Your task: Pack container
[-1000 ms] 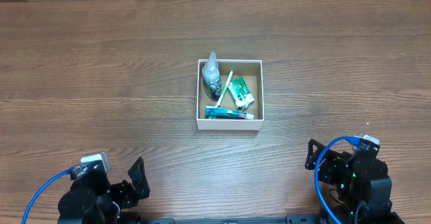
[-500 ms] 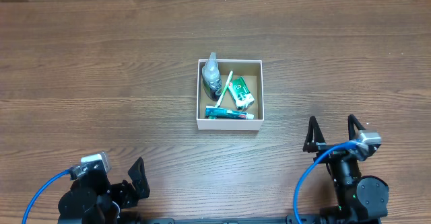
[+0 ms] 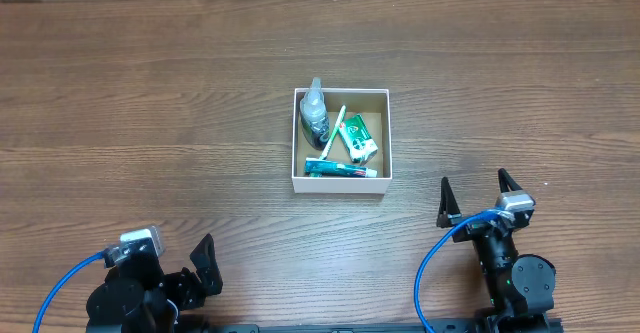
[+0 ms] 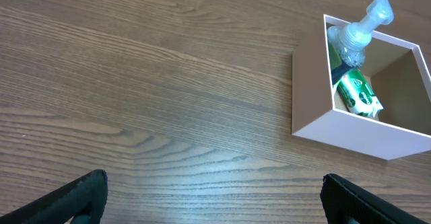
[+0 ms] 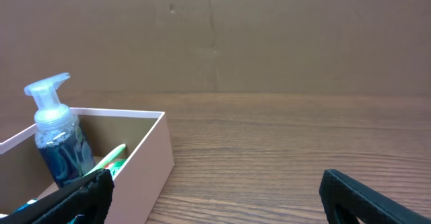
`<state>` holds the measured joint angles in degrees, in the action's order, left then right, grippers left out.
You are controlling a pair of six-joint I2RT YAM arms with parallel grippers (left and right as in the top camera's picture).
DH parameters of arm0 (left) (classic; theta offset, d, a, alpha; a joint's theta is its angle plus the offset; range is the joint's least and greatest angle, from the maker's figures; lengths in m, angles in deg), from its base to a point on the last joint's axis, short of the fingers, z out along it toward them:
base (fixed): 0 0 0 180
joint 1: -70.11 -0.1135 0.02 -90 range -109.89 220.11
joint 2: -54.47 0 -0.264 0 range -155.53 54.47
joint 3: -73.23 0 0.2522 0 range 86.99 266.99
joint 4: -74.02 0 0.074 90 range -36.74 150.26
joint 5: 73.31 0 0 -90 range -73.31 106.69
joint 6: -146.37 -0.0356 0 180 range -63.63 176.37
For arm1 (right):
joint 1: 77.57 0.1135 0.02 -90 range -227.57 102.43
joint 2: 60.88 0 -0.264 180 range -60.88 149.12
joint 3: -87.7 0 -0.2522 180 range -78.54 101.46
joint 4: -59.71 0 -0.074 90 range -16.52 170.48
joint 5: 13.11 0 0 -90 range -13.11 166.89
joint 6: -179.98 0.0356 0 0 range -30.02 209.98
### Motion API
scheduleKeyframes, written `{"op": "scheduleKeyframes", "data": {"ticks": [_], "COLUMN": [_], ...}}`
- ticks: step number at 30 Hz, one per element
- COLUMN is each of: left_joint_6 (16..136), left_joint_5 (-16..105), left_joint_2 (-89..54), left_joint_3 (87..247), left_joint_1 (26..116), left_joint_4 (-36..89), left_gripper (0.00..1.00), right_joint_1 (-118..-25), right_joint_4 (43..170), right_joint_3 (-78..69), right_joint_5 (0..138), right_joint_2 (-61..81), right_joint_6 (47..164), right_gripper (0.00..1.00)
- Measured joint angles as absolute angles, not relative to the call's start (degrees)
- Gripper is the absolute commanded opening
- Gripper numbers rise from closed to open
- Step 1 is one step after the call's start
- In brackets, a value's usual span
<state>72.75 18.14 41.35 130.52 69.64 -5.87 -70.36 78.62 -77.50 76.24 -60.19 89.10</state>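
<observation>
The container (image 3: 340, 184), a small white box with a brown inside, stands at the table's middle. It holds a clear spray bottle (image 3: 315, 113), a green packet (image 3: 357, 140), a white stick (image 3: 334, 131) and a toothpaste tube (image 3: 343, 170). The container also shows in the left wrist view (image 4: 337, 126) and the right wrist view (image 5: 145, 160), with the bottle (image 5: 57, 140) standing in it. My left gripper (image 4: 215, 200) is open and empty at the near left. My right gripper (image 3: 475, 198) is open and empty, near right of the container.
The wooden table (image 3: 150, 103) spreads all round the container. A brown cardboard wall (image 5: 269, 35) stands behind the table's far edge.
My right arm has swung up and to the left, and its open fingers now point toward the table's far edge. The left arm has not moved.
</observation>
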Motion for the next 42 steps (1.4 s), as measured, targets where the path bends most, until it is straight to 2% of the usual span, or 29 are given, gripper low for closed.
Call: {"op": "scheduleKeyframes", "data": {"ticks": [20,23,28,35,37,42], "left_joint_6": [72.7,71.2,69.5,57.1,53.5,49.8], "left_joint_5": [18.1,18.0,17.9,21.6,23.0,24.7], "left_joint_2": [41.3,43.0,51.7,53.6,53.7,53.7], "left_joint_3": [130.3,126.2,109.5,93.1,90.5,87.6], "left_joint_1": [69.6,69.6,69.6,69.6,69.6,69.6], "left_joint_4": [-5.3,0.2,13.8,52.1,56.2,56.6], "left_gripper": [1.0,1.0,1.0,1.0,1.0,1.0], "right_joint_1": [-70.4,-70.4,-70.4,-70.4,-70.4,-70.4], "right_joint_4": [78.6,78.6,78.6,78.6,78.6,78.6], "right_joint_3": [-77.5,-77.5,-77.5,-77.5,-77.5,-77.5], "right_joint_5": [76.2,76.2,76.0,75.8,75.8,75.8], "right_joint_2": [-60.2,-60.2,-60.2,-60.2,-60.3,-60.3], "right_joint_6": [88.9,88.9,88.9,88.9,88.9,88.9], "right_gripper": [1.0,1.0,1.0,1.0,1.0,1.0]}}
